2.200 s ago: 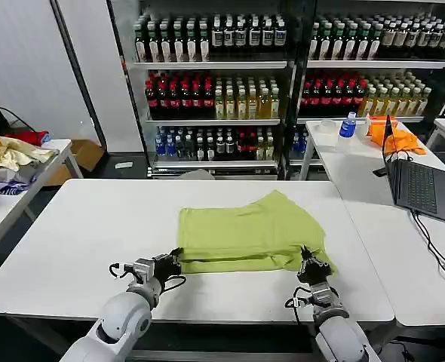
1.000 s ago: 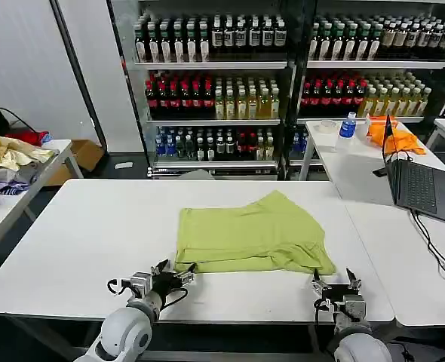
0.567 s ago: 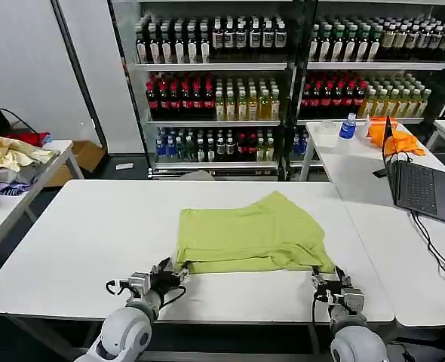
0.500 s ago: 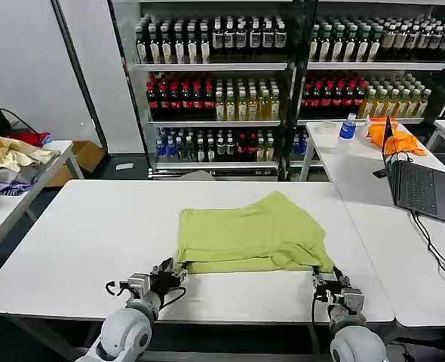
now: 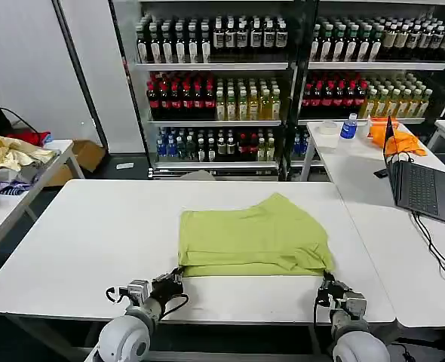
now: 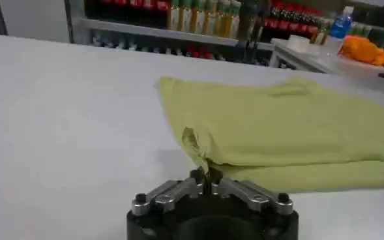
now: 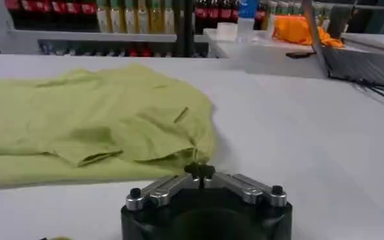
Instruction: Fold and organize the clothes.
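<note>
The left gripper (image 5: 173, 280) sits low at the near edge of the white table (image 5: 72, 234), its fingers pinched together on the near left corner of the lime T-shirt (image 5: 253, 237); in the left wrist view that gripper (image 6: 206, 175) has a small tuck of the fabric rising out from between its closed tips, with the rest of the T-shirt (image 6: 289, 130) spreading away ahead of it and off to the far side. Across the hem, the right gripper (image 5: 329, 280) is likewise closed down on the near right corner, and the right wrist view shows the gripper (image 7: 200, 171) with its tips meeting on the bunched edge of the T-shirt (image 7: 94, 117), the cloth lying flat just beyond it. The garment already lies partly folded, one layer doubled over another, stretching from both grippers away toward the middle of the table. By the look of it, the step in hand is gripping the two near corners to drag the T-shirt toward the near table edge. The next move would likely call for both arms to lift together and carry the hem forward over the far edge, keeping level and evenly spaced so the fabric neither sags nor slips from either pinch.
</note>
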Robot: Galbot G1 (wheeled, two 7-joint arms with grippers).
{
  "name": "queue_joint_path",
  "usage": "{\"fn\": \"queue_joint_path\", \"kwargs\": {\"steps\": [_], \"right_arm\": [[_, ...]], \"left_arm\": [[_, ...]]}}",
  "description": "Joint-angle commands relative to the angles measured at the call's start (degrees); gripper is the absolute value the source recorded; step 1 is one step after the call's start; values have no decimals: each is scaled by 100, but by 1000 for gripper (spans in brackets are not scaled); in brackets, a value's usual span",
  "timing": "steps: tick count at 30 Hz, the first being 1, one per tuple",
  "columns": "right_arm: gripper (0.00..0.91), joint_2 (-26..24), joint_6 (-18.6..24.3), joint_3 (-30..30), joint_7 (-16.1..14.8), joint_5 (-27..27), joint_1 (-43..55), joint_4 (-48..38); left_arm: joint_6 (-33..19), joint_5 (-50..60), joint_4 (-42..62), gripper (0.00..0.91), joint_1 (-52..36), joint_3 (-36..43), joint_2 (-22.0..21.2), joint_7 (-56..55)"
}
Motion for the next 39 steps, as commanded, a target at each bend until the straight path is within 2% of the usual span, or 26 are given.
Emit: {"fn": "queue_joint_path", "kwargs": {"steps": [1, 12, 13, 14, 15, 17, 18, 23, 27, 33, 39], "right_arm": [[0, -13, 5, 41, 0, -181, -634, 686], [0, -84, 27, 288, -61, -806, -2042, 1753], [101, -84, 26, 300, -68, -822, -2095, 1780], [423, -82, 19, 329, -85, -868, -2184, 1866], [907, -81, 0, 354, -87, -914, -2214, 1899], [907, -82, -92, 389, -107, -1080, -2231, 1923], [907, -89, -100, 413, -171, -1184, -2261, 1941], [907, -106, -12, 497, -243, -1434, -2408, 2084], [907, -170, 98, 652, -221, -1426, -2341, 2148], [907, -326, 98, 903, -93, -877, -1717, 2160], [907, -583, 97, 847, -13, -434, -897, 1656]], "left_arm": [[24, -56, -521, 40, 423, -126, 66, -13], [18, -17, -1512, 30, 1678, -629, 374, -7], [17, -30, -1563, 30, 1759, -683, 394, -7], [18, -34, -1621, 40, 1816, -763, 415, -6], [18, -35, -1642, 81, 1864, -785, 440, -4], [20, -34, -1704, 856, 1935, -850, 497, 18], [28, -30, -1751, 907, 1951, -888, 520, 17], [77, 15, -1854, 907, 1881, -969, 570, 13], [86, 98, -1886, 907, 1835, -995, 618, 10], [58, 53, -2045, 907, 1818, -1212, 735, -28], [90, -160, -1849, 907, 1250, -1319, 866, -66]]}}
